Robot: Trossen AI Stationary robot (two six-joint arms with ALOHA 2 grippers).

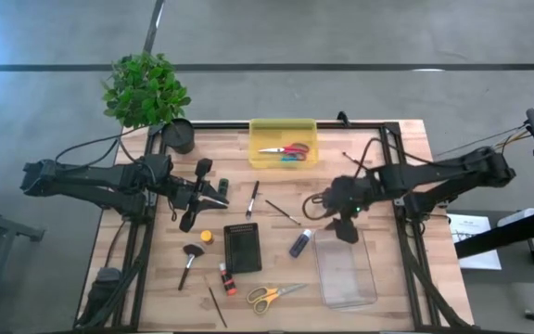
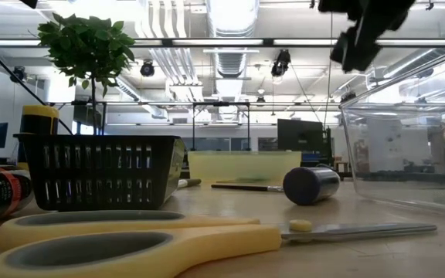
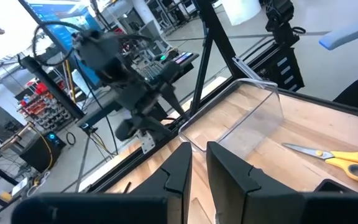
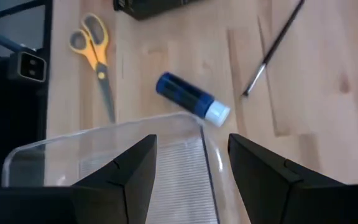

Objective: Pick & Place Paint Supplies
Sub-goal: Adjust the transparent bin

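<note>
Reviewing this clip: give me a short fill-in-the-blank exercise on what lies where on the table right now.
1. The right gripper, fingers open, hangs over the far end of the clear plastic ____.
2. The red-handled scissors lie inside the ____ plastic bin.
3. The blue tube with a white cap lies on the wooden table between the clear container and the black mesh ____.

Missing words: container; yellow; basket

Desk (image 1: 360,148): light wood planks, black frame. Bin (image 1: 283,144): translucent yellow. Basket (image 1: 242,248): black mesh. Scissors (image 1: 272,295): yellow handles. Tube (image 1: 299,243): dark blue, white cap. Box (image 1: 345,269): clear. Plant (image 1: 144,88): green, black pot. Both arms: black.
</note>
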